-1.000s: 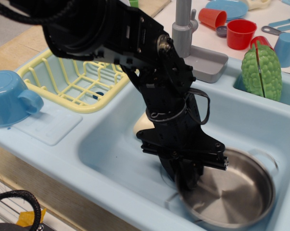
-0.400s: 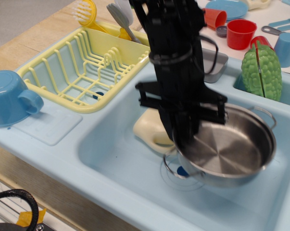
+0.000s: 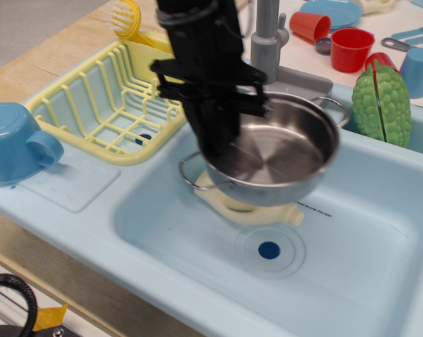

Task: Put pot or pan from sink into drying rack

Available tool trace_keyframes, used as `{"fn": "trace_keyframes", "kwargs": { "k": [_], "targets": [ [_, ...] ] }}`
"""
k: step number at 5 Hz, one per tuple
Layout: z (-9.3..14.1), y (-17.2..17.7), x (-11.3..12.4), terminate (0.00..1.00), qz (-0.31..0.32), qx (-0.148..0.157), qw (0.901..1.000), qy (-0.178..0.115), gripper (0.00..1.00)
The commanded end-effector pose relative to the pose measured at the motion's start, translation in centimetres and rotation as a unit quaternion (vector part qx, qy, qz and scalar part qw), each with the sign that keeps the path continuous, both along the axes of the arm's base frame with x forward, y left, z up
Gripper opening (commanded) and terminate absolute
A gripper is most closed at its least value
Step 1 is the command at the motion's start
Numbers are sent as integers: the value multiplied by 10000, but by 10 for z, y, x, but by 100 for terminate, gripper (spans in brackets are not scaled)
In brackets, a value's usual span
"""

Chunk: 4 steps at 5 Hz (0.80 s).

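Note:
The shiny steel pot (image 3: 281,151) with two wire loop handles hangs in the air above the light blue sink (image 3: 169,232), tilted slightly. My black gripper (image 3: 222,144) is shut on the pot's left rim and reaches down from above. The pot is over the sink's upper left part, just right of the pale yellow drying rack (image 3: 99,112). The round drain (image 3: 269,250) lies bare below the pot.
A cream bottle (image 3: 257,210) lies in the sink under the pot. A blue cup (image 3: 15,144) stands on the left ledge. The grey faucet (image 3: 267,42) rises behind the pot. A green vegetable toy (image 3: 383,105) and red cups (image 3: 351,49) are at the back right.
My gripper has lifted the pot out of the sink's lower right and carried it up and to the left, toward the rack. The drain and bottle now show.

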State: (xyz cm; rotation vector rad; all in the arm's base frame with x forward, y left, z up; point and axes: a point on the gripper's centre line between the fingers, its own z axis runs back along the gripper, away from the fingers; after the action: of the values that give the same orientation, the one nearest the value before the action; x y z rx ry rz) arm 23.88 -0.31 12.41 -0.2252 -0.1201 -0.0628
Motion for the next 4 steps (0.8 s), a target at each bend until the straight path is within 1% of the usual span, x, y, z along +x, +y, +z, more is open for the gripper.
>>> {"fn": "trace_keyframes", "kwargs": {
  "k": [1,3,4],
  "targets": [
    [22,47,10,0,102,49,9994,-332,0],
    [27,96,23,0,-31,-28,9978,-665,0],
    [28,115,26,0,-61,-87,9979,-640,0]
  ]
}}
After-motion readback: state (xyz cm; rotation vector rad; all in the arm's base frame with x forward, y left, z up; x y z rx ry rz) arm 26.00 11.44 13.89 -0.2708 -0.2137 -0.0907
